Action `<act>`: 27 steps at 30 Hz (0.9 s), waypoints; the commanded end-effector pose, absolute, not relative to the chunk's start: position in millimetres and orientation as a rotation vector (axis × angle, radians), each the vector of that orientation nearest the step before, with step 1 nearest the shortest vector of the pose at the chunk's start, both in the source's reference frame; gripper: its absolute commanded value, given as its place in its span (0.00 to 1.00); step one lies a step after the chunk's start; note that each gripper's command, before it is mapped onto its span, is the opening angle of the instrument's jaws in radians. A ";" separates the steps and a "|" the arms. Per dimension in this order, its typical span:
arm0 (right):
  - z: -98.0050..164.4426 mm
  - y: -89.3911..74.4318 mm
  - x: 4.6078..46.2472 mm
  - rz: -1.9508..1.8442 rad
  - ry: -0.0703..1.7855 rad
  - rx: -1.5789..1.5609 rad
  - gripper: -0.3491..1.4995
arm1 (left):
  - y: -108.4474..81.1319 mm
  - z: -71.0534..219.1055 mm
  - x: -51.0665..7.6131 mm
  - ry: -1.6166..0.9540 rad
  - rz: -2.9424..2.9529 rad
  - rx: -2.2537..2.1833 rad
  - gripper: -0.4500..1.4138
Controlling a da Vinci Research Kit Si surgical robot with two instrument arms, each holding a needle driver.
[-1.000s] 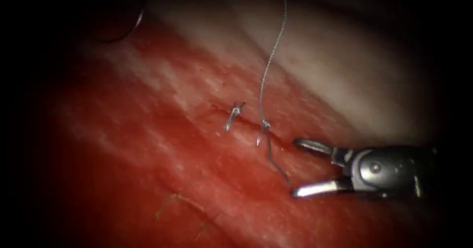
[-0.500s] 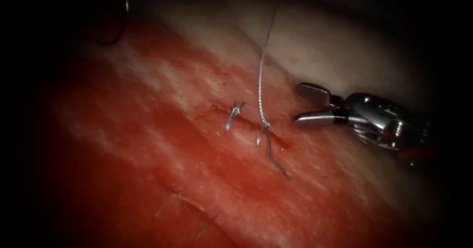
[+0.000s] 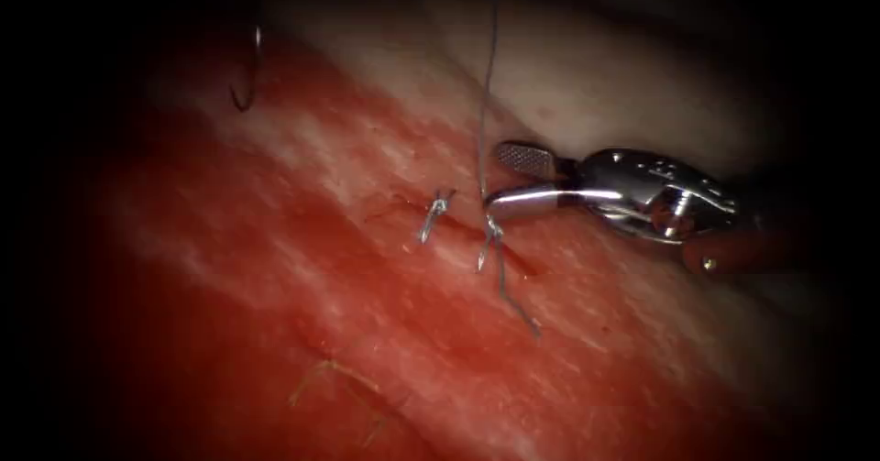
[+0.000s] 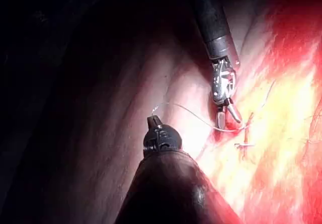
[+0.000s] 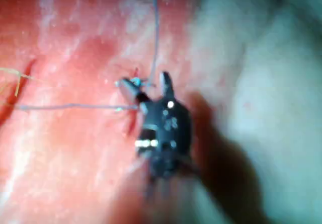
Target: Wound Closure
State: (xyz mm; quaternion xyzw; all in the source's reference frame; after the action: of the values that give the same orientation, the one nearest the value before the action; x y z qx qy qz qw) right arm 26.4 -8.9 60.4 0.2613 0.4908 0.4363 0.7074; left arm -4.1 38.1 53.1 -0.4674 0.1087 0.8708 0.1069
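Endoscope view, left to right. The curved needle (image 3: pixel 245 74) sits far out at about 10 o'clock from the picture's centre, well left of the cut (image 3: pixel 458 227). It hangs free above the tissue (image 3: pixel 275 268), and its tip is not in the tissue. Neither tool holds it. Red fluid (image 3: pixel 385 333) coats the tissue from centre to 6 o'clock, and a yellowish fibre (image 3: pixel 335 369) lies at about 7 o'clock.

At centre, a tied stitch (image 3: pixel 434 212) with short cut ends crosses the cut. Just to its right is a second knot (image 3: pixel 493 232). From this knot the thread (image 3: pixel 483 122) rises nearly straight toward 12 o'clock and leaves the picture. A loose tail (image 3: pixel 513 303) trails from the knot toward 5 o'clock.

The right tool (image 3: pixel 500 179) comes in from 3 o'clock. Its jaws are parted and grasp nothing. Their tips are just right of the rising thread, a little above the knot, on the right side of the cut.

Left wrist view: the left tool (image 4: pixel 154 120) has its jaws clenched on the thread (image 4: pixel 191 115), which runs from them to the wound beside the right tool (image 4: pixel 227 114).

Right wrist view: the right tool (image 5: pixel 145 83) has its jaws spread at the knot, with the thread (image 5: pixel 155 32) leading away between them.
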 end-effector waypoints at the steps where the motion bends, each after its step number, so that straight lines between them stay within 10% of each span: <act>1: 61.2 -9.5 27.6 0.964 1.096 0.584 0.98 | 38.4 53.5 -4.5 0.320 2.564 -1.376 0.00; 27: 61.0 -10.1 32.6 0.927 1.132 0.620 0.99 | 39.1 51.0 -5.1 0.355 2.574 -1.382 0.00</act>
State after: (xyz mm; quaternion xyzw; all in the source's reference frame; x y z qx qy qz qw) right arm 32.0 -9.6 60.7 0.2782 0.5079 0.4177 0.7001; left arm -4.7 38.8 50.3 -0.4669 0.1202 0.8707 0.0974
